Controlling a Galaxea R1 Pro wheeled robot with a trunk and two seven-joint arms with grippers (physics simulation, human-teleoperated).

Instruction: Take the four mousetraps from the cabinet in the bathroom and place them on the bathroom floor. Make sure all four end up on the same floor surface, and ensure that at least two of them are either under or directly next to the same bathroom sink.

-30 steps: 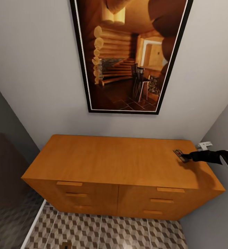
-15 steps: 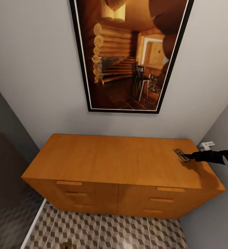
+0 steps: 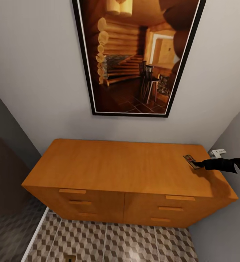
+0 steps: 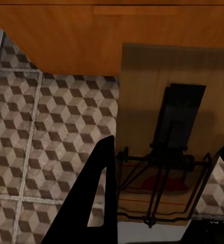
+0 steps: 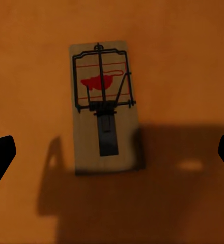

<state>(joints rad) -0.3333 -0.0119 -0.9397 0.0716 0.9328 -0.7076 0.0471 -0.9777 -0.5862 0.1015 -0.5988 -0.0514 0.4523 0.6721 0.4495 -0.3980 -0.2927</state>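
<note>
1. While the right gripper (image 5: 112,152) hangs over the far right end of the cabinet (image 3: 123,169), its fingers sit wide apart with nothing between them, and one mousetrap (image 5: 104,104) lies flat on the orange top right below.
2. In the head view that same mousetrap (image 3: 190,161) is near the back right corner of the top, with the dark right arm's tip touching or almost touching its near end. Can't tell which from here.
3. What changed over the last second: pretty much just the camera. The whole view tipped a bit, so the painting (image 3: 134,54) and cabinet slid in frame. The arm eased back only slightly, and the trap sits where it was.
4. The left gripper (image 4: 158,203) is clamped on a second mousetrap (image 4: 168,137), held out over the bathroom floor (image 4: 46,132) just in front of the cabinet.
5. My read: the right-hand grab hasn't happened yet, so that trap still needs picking up, and the one in the left still has to go down on the tiles.
</note>
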